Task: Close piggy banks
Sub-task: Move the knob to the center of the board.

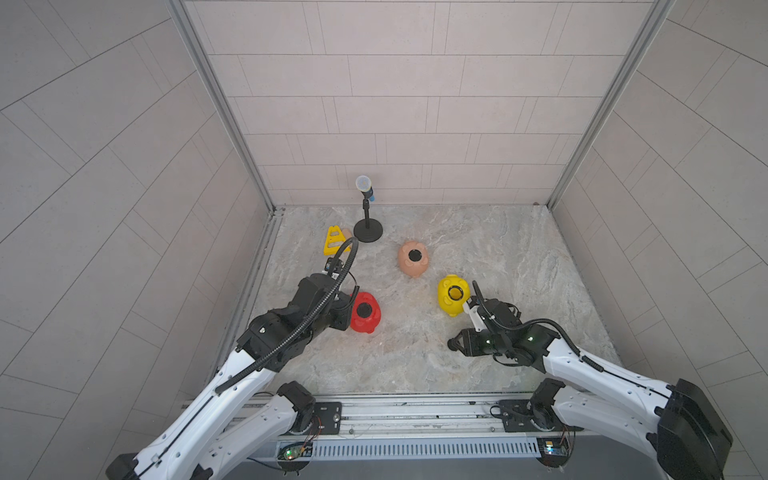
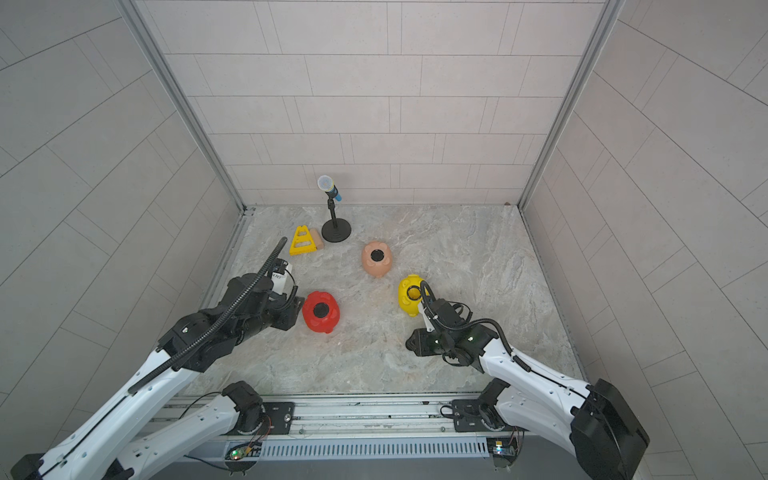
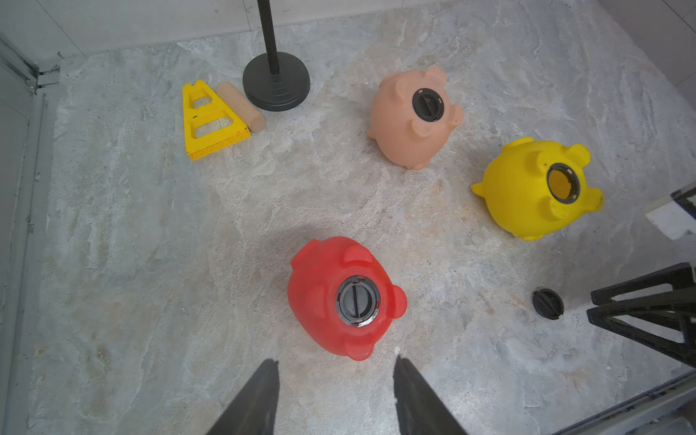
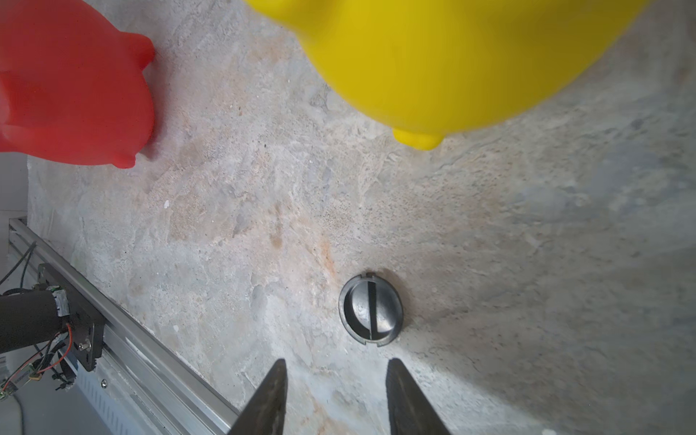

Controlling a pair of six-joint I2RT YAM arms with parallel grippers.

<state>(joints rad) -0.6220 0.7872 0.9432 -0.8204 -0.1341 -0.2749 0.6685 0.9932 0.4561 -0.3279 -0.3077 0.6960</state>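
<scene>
Near the glossy yellow pig (image 3: 516, 196), its round belly hole unplugged, a black disc plug (image 4: 371, 309) lies on mottled stone (image 4: 508, 263), bare floor around it, ahead of the right gripper (image 4: 335, 363), jaws parted and empty. The red pig (image 3: 312, 278) and peach pig (image 3: 395, 128), both plugged, sit well apart from the yellow; the left gripper (image 3: 335, 363) is likewise parted, empty.

Three piggy banks (image 3: 320, 301) (image 3: 395, 124) (image 3: 519, 196), three plugs (image 3: 357, 300) (image 3: 428, 104) (image 3: 548, 304), one frame (image 3: 190, 124), one dowel (image 3: 241, 107), one microphone (image 1: 363, 183)
</scene>
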